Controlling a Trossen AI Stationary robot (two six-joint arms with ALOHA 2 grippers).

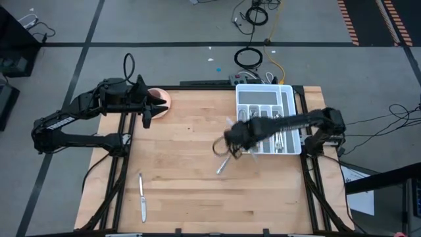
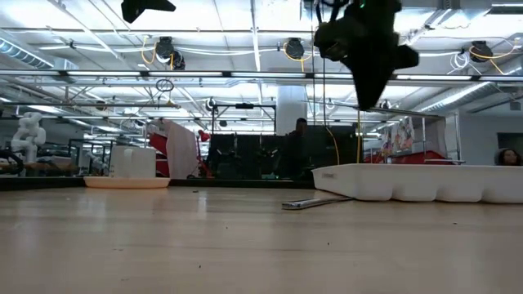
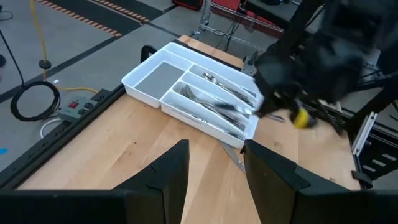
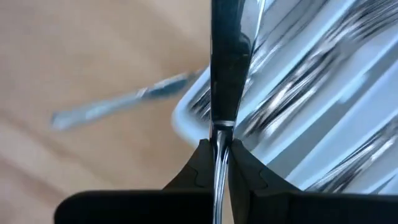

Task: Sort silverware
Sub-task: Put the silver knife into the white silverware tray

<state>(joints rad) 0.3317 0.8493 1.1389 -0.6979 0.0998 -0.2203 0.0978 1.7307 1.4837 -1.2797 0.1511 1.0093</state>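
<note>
The right arm reaches in from the table's right side toward its middle, wrist raised above the surface, and the right gripper (image 4: 217, 163) has its fingers pinched tight on a slim piece of silverware (image 4: 227, 68). The left arm waits folded at the far left, the left gripper (image 3: 214, 165) partly open and holding nothing.

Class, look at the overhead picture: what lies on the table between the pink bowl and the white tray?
Nothing: in the high view the wood between the pink bowl and the white tray is bare. The loose piece lies nearer the front, beside the tray.
</note>
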